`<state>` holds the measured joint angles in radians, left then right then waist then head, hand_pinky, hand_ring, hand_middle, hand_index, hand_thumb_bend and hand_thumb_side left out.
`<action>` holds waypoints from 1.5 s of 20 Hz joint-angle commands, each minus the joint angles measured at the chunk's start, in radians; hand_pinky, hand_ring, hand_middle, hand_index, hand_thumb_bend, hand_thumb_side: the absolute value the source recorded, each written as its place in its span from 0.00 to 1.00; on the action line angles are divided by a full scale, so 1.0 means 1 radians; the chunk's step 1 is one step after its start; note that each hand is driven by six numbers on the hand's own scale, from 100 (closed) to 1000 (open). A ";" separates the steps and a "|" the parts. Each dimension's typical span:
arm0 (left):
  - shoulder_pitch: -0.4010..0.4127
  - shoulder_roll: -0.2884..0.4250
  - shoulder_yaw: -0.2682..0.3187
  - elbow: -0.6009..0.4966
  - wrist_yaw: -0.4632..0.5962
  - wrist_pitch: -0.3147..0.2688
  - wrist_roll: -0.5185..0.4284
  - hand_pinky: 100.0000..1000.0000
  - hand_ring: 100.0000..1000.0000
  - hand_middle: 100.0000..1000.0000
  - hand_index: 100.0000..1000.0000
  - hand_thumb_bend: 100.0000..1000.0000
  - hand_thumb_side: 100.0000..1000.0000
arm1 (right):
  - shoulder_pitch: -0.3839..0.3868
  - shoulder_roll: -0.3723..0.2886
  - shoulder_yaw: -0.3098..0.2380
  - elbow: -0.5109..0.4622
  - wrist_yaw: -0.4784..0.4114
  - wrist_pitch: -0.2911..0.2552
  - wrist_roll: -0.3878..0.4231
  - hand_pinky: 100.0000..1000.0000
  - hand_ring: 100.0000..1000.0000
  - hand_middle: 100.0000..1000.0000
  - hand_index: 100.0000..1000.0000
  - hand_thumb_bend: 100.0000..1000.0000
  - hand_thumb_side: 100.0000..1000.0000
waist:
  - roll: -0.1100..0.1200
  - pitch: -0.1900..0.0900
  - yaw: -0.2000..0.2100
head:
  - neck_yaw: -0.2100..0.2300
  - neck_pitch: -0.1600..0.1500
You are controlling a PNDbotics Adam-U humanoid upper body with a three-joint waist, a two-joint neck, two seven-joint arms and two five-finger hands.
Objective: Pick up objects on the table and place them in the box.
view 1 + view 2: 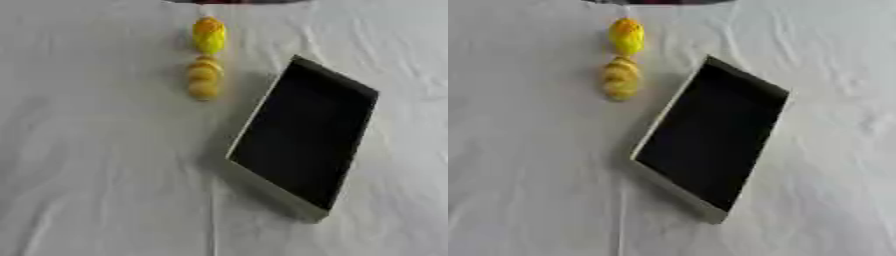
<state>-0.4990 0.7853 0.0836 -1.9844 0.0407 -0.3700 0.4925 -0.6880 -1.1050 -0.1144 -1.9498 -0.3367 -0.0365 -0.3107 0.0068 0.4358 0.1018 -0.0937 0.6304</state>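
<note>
While no hand was seen in either view, two yellow objects point(208, 35) point(204, 77) were left near the top centre, end to end, beside the dark box point(302, 135). One could be knocked away if the other were grasped carelessly.

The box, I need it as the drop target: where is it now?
The box lies tilted right of centre on the white tablecloth, empty, with the two yellow objects just beyond its far left corner.
</note>
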 commanded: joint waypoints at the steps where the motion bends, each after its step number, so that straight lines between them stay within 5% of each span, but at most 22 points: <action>1: -0.041 0.089 0.015 -0.016 0.035 0.052 0.019 0.82 0.83 0.78 0.87 0.00 0.43 | 0.027 -0.044 -0.043 -0.048 0.000 -0.036 -0.047 0.85 0.78 0.76 0.80 0.00 0.37 | 0.004 -0.025 -0.002 | 0.001 -0.015; 6: -0.148 0.156 -0.023 0.028 0.087 0.191 -0.031 0.82 0.83 0.79 0.87 0.00 0.44 | 0.095 -0.023 -0.064 -0.050 0.020 -0.108 -0.077 0.85 0.78 0.76 0.78 0.00 0.35 | 0.014 -0.031 -0.019 | 0.023 0.006; 12: -0.338 0.158 -0.107 0.244 0.060 0.236 -0.176 0.82 0.83 0.79 0.87 0.00 0.42 | 0.147 0.004 -0.077 -0.050 0.039 -0.162 -0.096 0.85 0.78 0.76 0.78 0.01 0.34 | 0.024 -0.042 -0.046 | 0.053 0.021; 19: -0.519 0.077 -0.226 0.446 -0.135 0.213 -0.468 0.83 0.84 0.79 0.87 0.00 0.36 | 0.168 0.033 -0.079 -0.050 0.044 -0.180 -0.104 0.85 0.78 0.76 0.78 0.02 0.33 | 0.024 -0.051 -0.066 | 0.065 0.026; 30: -0.636 -0.073 -0.359 0.657 -0.421 0.095 -0.894 0.84 0.86 0.81 0.88 0.06 0.28 | 0.150 0.052 -0.066 -0.050 0.029 -0.169 -0.094 0.85 0.78 0.76 0.78 0.02 0.33 | 0.021 -0.064 -0.080 | 0.088 0.033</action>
<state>-1.1116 0.7055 -0.2717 -1.3380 -0.3524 -0.2615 -0.3661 -0.5257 -1.0326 -0.1726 -1.9849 -0.3020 -0.2061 -0.4086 0.0301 0.4018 0.0227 -0.0094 0.6595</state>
